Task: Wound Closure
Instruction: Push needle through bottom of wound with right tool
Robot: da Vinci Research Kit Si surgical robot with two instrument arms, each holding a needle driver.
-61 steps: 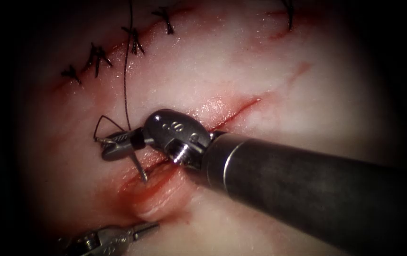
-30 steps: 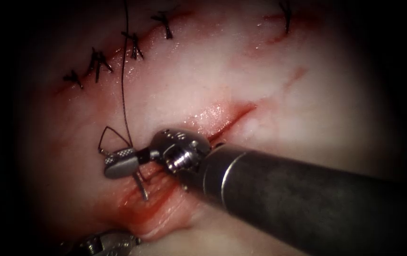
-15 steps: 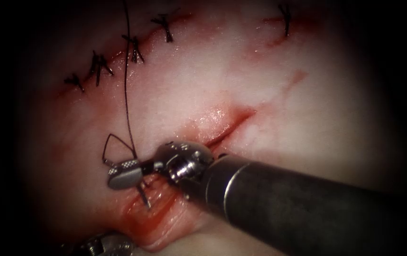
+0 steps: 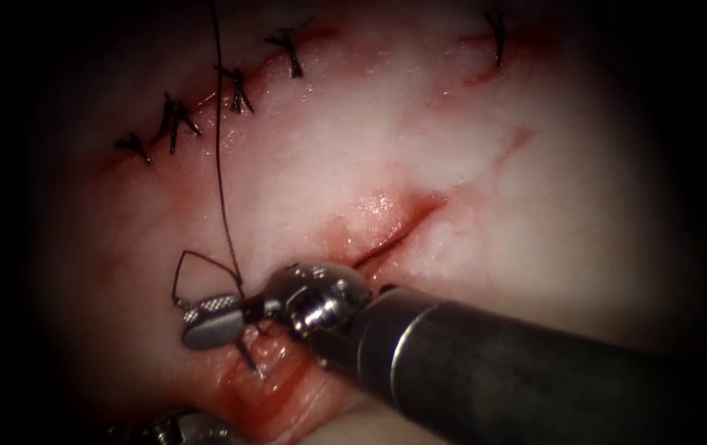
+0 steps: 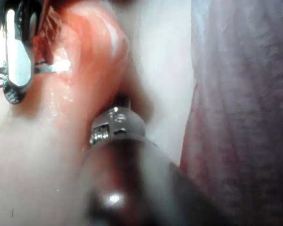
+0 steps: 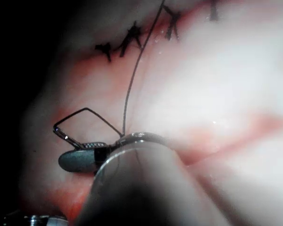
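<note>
Endoscope view: the right tool [image 4: 205, 320], entering from the right on its dark shaft, is clenched on the curved needle [image 4: 248, 356], gripping it near the swaged end, where the thread [image 4: 218, 156] joins in a small loop. The needle's pointed end dips into the red, wet near-left end of the cut [image 4: 395, 231] in the tissue [image 4: 535, 206]. Over the past two seconds the tool has slid nearer and lower along the cut, rolling its wrist, and the needle point has gone with it toward the gaping near end, suggesting a bite being set there. Finished stitches [image 4: 174, 115] lie far-left. The left tool [image 4: 180, 428] sits at the near edge, having drawn back; its grip cannot be told.

Left wrist view: the left tool's wrist [image 5: 115, 127] presses beside a reddened fold of tissue, its tip hidden.

Right wrist view: the right tool [image 6: 82, 157] stays clamped, the thread [image 6: 132, 80] looping beside it and running far toward the stitches [image 6: 127, 40].
</note>
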